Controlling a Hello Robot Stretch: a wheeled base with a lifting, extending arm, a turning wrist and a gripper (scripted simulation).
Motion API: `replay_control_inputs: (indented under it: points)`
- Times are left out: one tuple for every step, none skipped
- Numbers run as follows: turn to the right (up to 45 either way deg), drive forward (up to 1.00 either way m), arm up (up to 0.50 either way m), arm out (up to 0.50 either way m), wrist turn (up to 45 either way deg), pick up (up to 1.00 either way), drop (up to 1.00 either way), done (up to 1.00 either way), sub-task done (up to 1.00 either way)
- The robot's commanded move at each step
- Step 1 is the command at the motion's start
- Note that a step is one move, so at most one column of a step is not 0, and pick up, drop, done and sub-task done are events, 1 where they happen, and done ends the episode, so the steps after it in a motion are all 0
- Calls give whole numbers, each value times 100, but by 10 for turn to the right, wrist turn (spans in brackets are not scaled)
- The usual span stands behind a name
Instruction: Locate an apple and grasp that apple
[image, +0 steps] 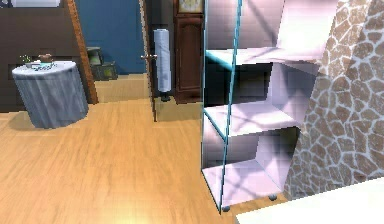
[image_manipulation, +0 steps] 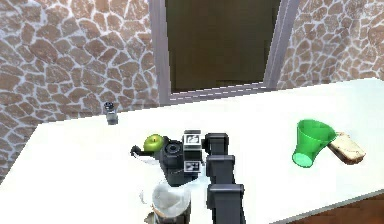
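The green apple (image_manipulation: 154, 143) rests on the white table (image_manipulation: 80, 150), probably within side reach of the arm (image_manipulation: 224, 185). The arm extends over the table, placing the pincer (image_manipulation: 148, 153) at the apple. The pincer's state, and whether it holds anything, cannot be determined. A green cup (image_manipulation: 312, 142) stands well apart.

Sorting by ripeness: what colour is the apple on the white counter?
The apple is green; best in the arm side view.

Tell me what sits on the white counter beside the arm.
On the counter: a green apple near the gripper, a green cup, bread, a small grey container. The arm covers the counter beneath it.
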Motion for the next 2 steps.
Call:
replay_control_inputs:
  points:
    - [0, 0, 0, 0, 0, 100, 0, 0, 0]
    - [0, 0, 10, 0, 0, 0, 0, 0, 0]
